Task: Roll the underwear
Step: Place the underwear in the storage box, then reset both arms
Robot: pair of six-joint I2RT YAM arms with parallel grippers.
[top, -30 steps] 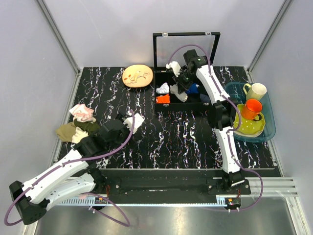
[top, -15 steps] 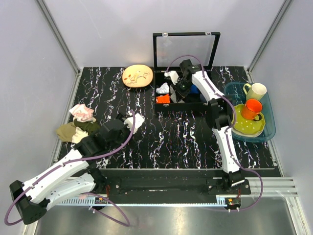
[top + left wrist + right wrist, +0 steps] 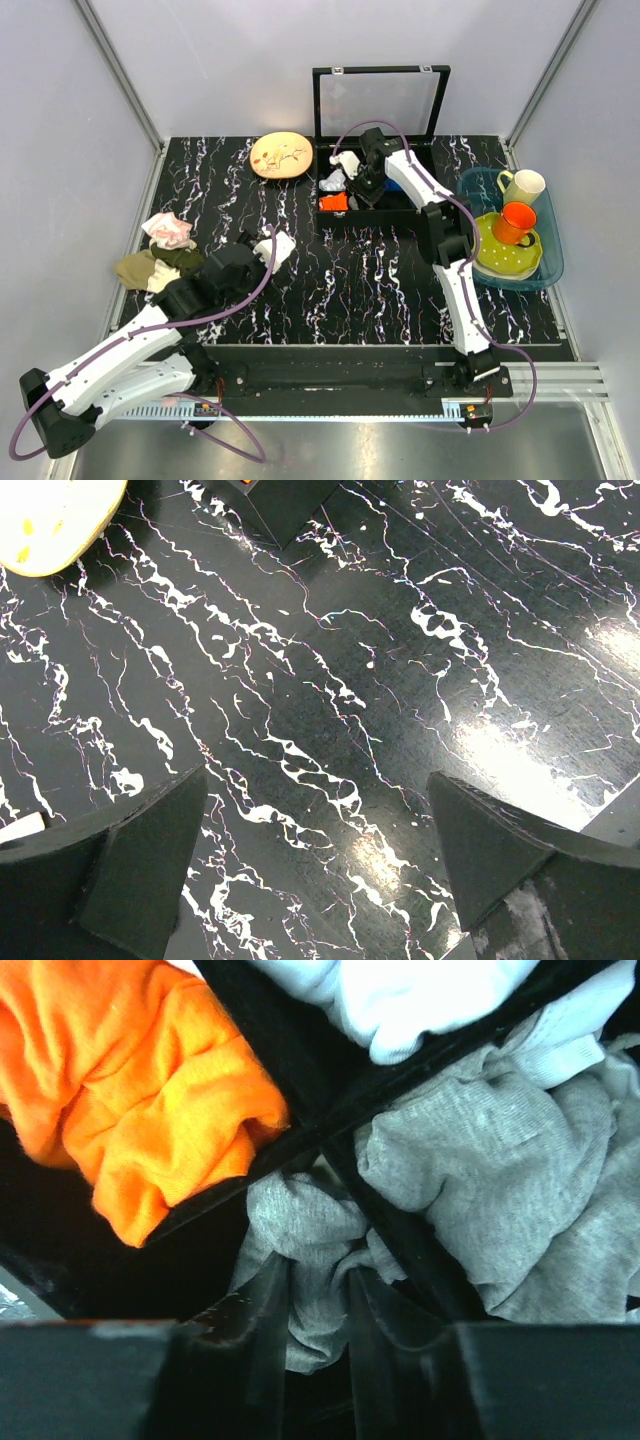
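Black box [image 3: 370, 221]: underwear [image 3: 300, 1232] bunched, direction unclear

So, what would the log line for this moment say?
right claw: opening on underwear in black box | left claw: open, empty, above table

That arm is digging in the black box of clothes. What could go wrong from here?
The right gripper pinches only a small bunch of the underwear, so it may slip out when lifted. The cloth sits against the box's black divider and could snag there. A larger grey cloth lies just across the divider and might get dragged along.
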